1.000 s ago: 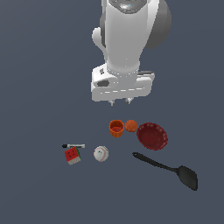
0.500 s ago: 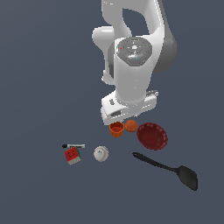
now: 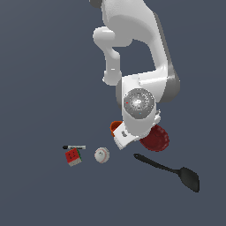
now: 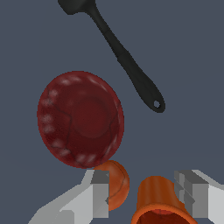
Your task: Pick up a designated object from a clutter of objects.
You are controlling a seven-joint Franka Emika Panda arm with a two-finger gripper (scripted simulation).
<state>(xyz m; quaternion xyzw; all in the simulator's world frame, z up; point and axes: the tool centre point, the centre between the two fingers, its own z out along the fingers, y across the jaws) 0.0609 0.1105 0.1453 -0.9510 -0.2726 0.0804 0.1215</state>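
The dark-red scalloped bowl (image 3: 156,137) lies on the floor, partly hidden by my arm in the exterior view. The wrist view shows the bowl (image 4: 81,119) whole and upright. My gripper (image 4: 143,195) is open and empty, its fingers (image 4: 99,194) apart. It hangs above the orange ball (image 4: 114,183) and the orange cup (image 4: 158,202), just beside the bowl's rim. The cup's edge (image 3: 114,128) peeks out from behind my hand in the exterior view. The ball is hidden there.
A black spatula (image 3: 170,169) lies below the bowl in the exterior view; it also shows in the wrist view (image 4: 118,50). A white baseball (image 3: 102,155), a red cube (image 3: 73,156) and a black marker (image 3: 74,147) lie to the exterior view's left.
My arm has swung down and toward the exterior view's right. The hand now covers the cup, the ball and part of the bowl. The objects have not moved.
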